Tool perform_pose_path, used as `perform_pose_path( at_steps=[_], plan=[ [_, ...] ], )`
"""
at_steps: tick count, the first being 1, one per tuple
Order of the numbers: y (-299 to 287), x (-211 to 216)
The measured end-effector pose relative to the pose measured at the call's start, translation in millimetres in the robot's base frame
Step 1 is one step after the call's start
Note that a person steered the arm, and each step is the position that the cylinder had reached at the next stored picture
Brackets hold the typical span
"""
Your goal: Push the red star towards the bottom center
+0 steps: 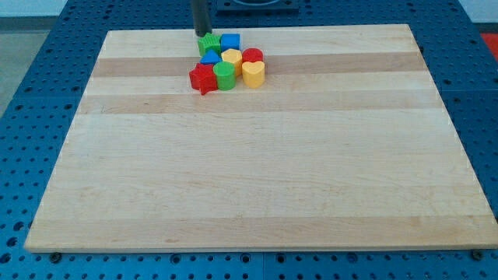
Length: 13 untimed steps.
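Wooden board (257,179) carries eight blocks clustered just below my tip (200,35): green block (208,43) touching it, red star (203,78) farthest below.

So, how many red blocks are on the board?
2. The red star sits at the cluster's left edge; a red round block is at its right, above the yellow heart. None seems hidden.

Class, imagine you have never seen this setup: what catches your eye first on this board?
A tight cluster of coloured blocks near the view's top centre: the red star at its lower left, a yellow heart at its lower right, with green, blue and red pieces packed between. My tip stands just above the cluster, beside the green block.
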<state>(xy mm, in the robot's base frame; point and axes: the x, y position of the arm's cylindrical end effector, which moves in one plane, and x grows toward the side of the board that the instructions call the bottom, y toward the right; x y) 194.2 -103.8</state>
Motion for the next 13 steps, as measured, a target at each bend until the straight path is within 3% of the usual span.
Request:
perform_pose_path(
  at_steps=[1, 4, 6, 9, 10, 13],
  plan=[
    [17.4, 19.7],
    [10.2, 163.1],
    [-30.7, 223.9],
    [48.7, 227.5],
    [87.8, 249.7],
    [106.6, 355.2]
  ],
)
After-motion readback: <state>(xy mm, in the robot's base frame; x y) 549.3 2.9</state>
